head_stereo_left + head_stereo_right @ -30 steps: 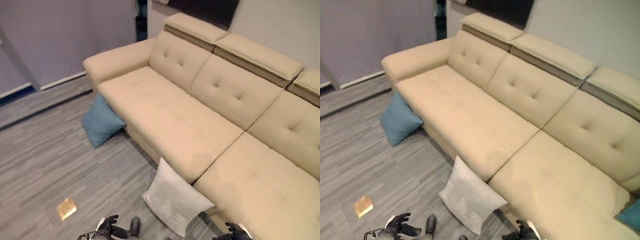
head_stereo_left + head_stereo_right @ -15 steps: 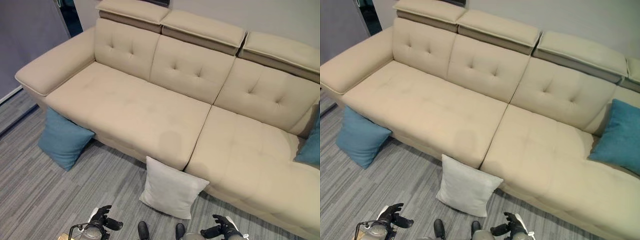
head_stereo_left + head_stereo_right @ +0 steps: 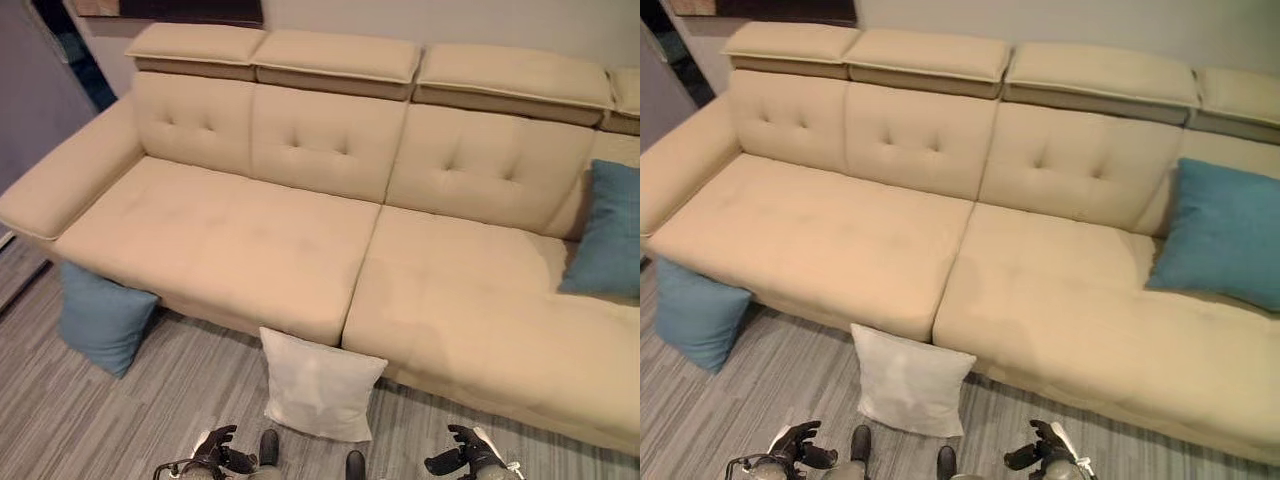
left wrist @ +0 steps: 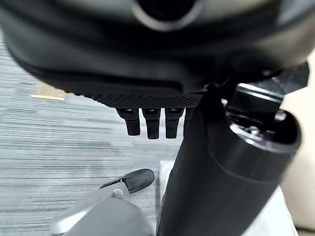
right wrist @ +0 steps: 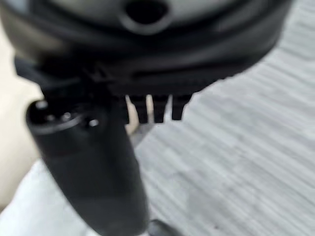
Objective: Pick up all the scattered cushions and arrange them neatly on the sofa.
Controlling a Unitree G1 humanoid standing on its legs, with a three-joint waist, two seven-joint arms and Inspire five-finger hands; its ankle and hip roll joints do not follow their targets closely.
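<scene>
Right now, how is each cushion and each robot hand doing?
White cushion: on the floor, leaning on the sofa front.
Left blue cushion: on the floor, leaning by the sofa's arm end.
Right blue cushion: on the seat, propped upright.
Left robot hand: open, empty.
Right robot hand: open, empty.

Your left hand (image 3: 213, 452) and right hand (image 3: 462, 457) are dark, each with a white cover on the outer edge. Up close, each hand has a glossy black shell, a ribbed edge, stubby black fingers (image 4: 147, 123) and a thick cylindrical thumb (image 5: 86, 162).
</scene>
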